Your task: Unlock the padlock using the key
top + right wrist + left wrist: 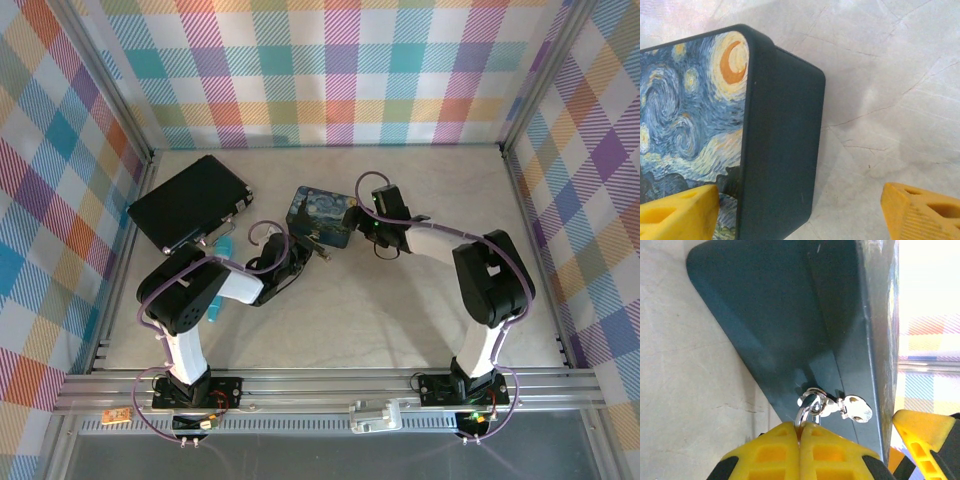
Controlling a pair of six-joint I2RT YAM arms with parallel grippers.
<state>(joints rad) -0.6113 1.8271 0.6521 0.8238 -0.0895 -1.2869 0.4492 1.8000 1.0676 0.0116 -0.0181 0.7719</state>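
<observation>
The padlock (805,416) is tiny, light, hard metal, so I judge it slippery. Its silver shackle loop stands out of the left gripper (800,430), whose jaws are closed on it, with the body hidden between them. The tin's latch plate lies at 3 o'clock of the shackle, fixed to the tin (790,315). At 3 o'clock of the tin, the right gripper (797,195) holds its jaws wide open, one finger above the lid and the other above the table (890,100).

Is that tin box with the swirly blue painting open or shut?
Shut, it seems: the dark blue painted tin box has its picture top lying level on the side wall, no gap or raised edge showing.
</observation>
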